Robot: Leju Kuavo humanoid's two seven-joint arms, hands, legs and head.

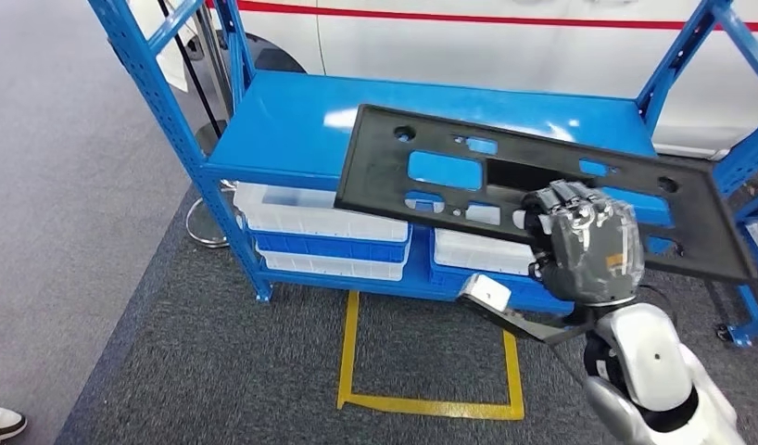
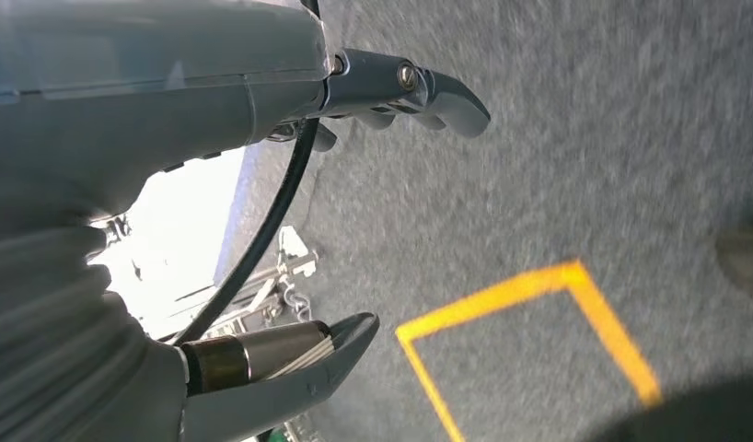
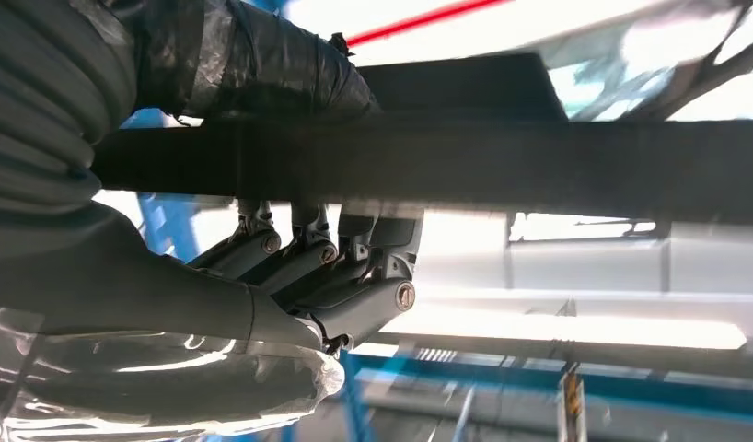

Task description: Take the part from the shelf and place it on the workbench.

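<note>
- Our right hand (image 1: pixel 587 243) grips the black perforated panel (image 1: pixel 505 181) above the blue shelf (image 1: pixel 292 125), long axis left to right.
- Our left hand (image 2: pixel 262 230) appears open, its fingers partly cropped.

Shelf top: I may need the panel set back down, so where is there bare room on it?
The blue shelf top is bare across its left and back, bordered by the blue uprights. Its right front lies under the black panel, which the right hand grips, but it's bare there too. The lower level is packed with white bins.
</note>
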